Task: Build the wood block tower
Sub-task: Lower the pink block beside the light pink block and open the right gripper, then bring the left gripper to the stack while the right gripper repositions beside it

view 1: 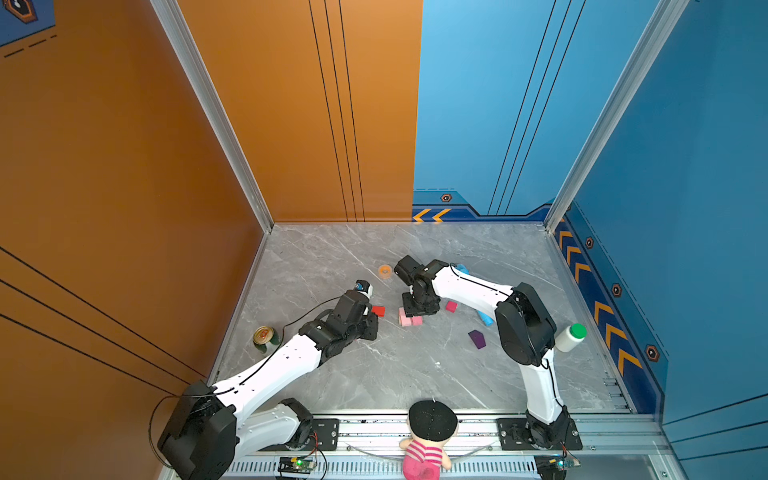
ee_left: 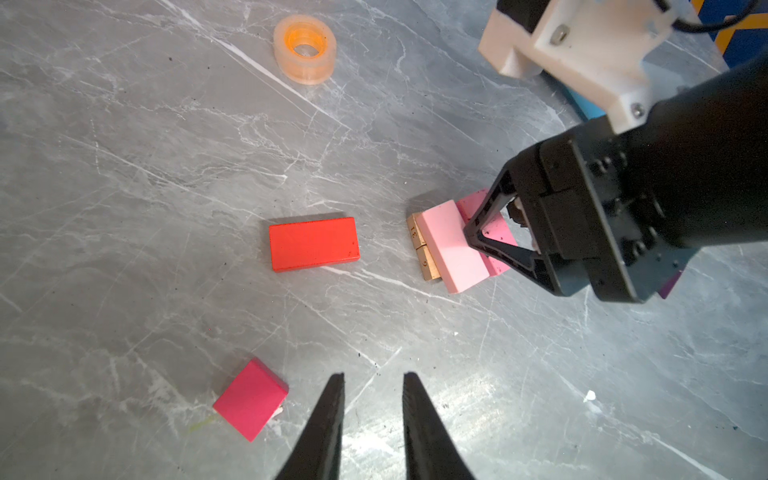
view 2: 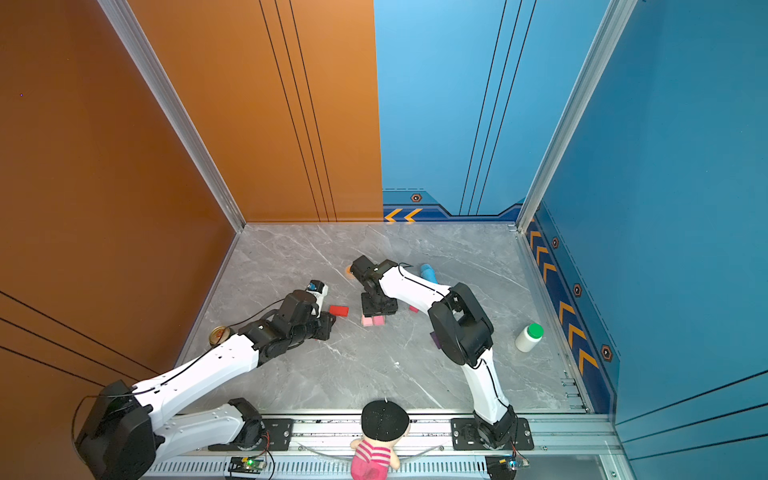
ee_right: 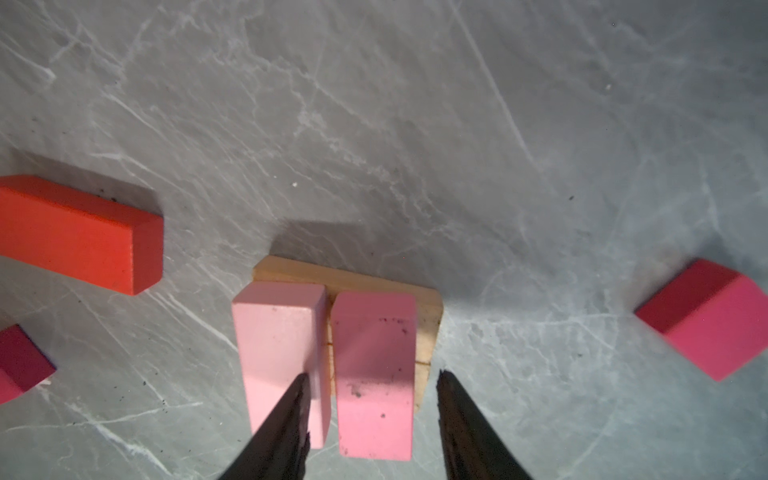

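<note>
Two pale pink bricks point(ee_right: 278, 345) point(ee_right: 374, 353) lie side by side on tan slabs point(ee_right: 428, 316), seen in both top views point(view 1: 410, 319) point(view 2: 373, 320). My right gripper point(ee_right: 372, 376) hovers over them, open, its jaws straddling one brick without touching it. A red brick point(view 1: 378, 311) point(ee_left: 313, 243) lies flat to their left. My left gripper point(ee_left: 373, 376) is open and empty, raised beside a magenta cube point(ee_left: 251, 399). Another magenta cube point(view 1: 451, 306) point(ee_right: 715, 320) sits right of the stack. The purple house-shaped piece point(view 1: 477, 339) lies nearer the front.
An orange tape ring point(view 1: 385, 271) point(ee_left: 305, 48) lies behind the blocks. A blue tube point(view 1: 484, 318) runs under the right arm. A tin can point(view 1: 264, 336) stands at the left edge and a white bottle with a green cap point(view 1: 571, 336) at the right. A doll point(view 1: 428, 436) sits on the front rail.
</note>
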Controlling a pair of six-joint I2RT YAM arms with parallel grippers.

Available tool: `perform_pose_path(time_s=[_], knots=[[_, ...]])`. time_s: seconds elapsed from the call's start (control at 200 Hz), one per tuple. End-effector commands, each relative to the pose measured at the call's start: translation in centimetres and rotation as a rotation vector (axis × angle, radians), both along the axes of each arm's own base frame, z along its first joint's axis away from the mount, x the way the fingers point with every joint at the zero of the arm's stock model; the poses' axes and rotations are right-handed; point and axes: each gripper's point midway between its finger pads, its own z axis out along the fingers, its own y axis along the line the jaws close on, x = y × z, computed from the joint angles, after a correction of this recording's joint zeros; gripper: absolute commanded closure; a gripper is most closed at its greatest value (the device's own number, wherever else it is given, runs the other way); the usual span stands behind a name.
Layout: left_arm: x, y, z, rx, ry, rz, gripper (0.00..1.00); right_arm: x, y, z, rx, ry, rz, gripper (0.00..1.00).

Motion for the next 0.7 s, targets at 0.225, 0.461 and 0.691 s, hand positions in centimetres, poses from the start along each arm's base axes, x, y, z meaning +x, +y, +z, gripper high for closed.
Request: perform_pose_path(time_s=[0.225, 0.461, 0.691], knots=[[-0.1, 0.1, 0.1, -0.008, -0.006, -0.011, 0.73, 0.2, 0.0, 1.2, 0.005, -0.009, -0.022, 0.49], [0.0, -0.2, 0.2, -0.02, 0.004, -0.011, 0.73, 0.4, -0.1, 4.5, 0.05, -0.074, -0.024, 0.46], [0.7, -1.9, 0.7, -0.086, 0.012, -0.034, 0.76, 0.4, -0.6, 6.3, 0.108, -0.126, -0.022, 0.49]])
